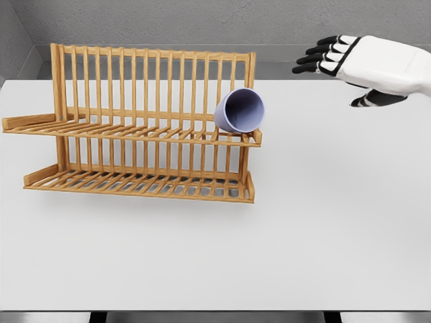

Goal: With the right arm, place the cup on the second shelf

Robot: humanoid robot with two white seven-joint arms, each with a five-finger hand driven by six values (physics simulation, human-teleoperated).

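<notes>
White table (337, 235), wooden rack (135, 134) at left w/ purple cup (240, 110) tipped on upper shelf's right end; right hand (350, 64) far right, fingers apart, empty.

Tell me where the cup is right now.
In the head view the lilac cup lies on its side at the right end of the wooden rack's upper shelf, mouth toward the camera, apart from the open right hand.
</notes>
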